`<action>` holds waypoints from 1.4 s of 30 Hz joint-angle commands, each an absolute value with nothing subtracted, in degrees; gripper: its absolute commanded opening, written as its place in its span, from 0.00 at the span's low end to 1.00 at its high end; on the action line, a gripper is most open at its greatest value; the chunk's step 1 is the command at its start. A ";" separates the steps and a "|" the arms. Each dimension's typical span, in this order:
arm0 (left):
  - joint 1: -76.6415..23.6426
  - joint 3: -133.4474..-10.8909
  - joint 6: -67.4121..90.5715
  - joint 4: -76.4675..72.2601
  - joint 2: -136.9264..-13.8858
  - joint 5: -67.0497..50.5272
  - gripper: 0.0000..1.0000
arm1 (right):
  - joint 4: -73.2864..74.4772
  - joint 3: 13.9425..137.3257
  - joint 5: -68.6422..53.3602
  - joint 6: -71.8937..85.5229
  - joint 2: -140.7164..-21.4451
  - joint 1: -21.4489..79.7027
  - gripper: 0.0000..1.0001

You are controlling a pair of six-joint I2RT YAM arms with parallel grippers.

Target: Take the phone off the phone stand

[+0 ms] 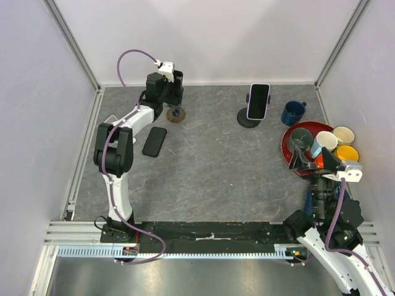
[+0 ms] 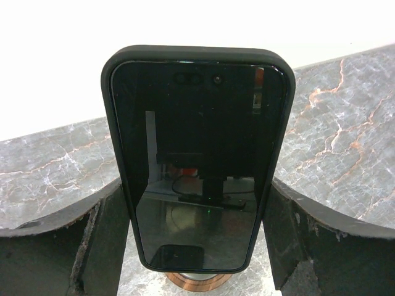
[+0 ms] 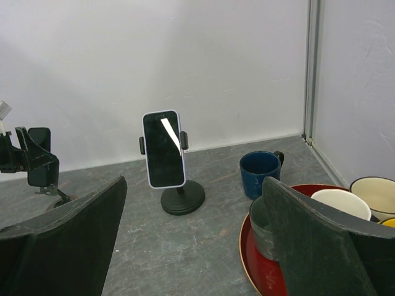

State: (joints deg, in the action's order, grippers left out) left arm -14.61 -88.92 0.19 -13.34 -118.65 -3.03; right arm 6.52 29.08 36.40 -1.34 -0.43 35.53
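A black phone [image 2: 196, 160] stands upright on a small stand with a round wooden base [image 1: 177, 115] at the back left. My left gripper [image 1: 174, 92] is closed on this phone, with one finger [image 2: 105, 240] on each side, gripping its edges. A second phone in a pale case [image 1: 258, 100] sits clamped in a black stand [image 1: 248, 118] at the back right; it also shows in the right wrist view [image 3: 163, 149]. My right gripper [image 1: 311, 161] is open and empty near the right edge, well short of that stand.
Another black phone [image 1: 154, 141] lies flat on the table left of centre. A blue mug [image 1: 293, 113] stands right of the black stand. A red tray [image 1: 290, 137] at the right holds several cups. Walls enclose the table at the back and both sides.
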 commanded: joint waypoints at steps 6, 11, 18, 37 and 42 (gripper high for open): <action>-14.85 -87.80 3.95 -18.91 -108.73 -1.41 0.40 | 5.89 30.41 36.21 -1.67 -0.26 36.03 0.98; -15.03 -87.28 6.94 -9.86 -103.11 -0.18 0.39 | 6.24 30.85 36.21 -1.49 -0.26 36.04 0.98; -15.99 -84.73 11.07 9.56 -96.34 0.44 0.40 | 6.94 31.29 36.04 -0.70 -0.26 36.04 0.98; -25.49 -77.88 15.11 31.73 -98.35 4.92 0.43 | 8.35 31.82 35.51 -0.17 -0.26 36.04 0.98; -26.19 -76.90 16.08 31.82 -102.12 7.29 0.43 | 8.26 31.73 35.68 -0.26 -0.18 36.04 0.98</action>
State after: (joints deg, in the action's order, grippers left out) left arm -25.58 -77.08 12.99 32.71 -100.03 4.73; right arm 8.71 29.95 35.83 -0.62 -0.43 35.68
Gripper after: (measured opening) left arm 0.806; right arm 0.982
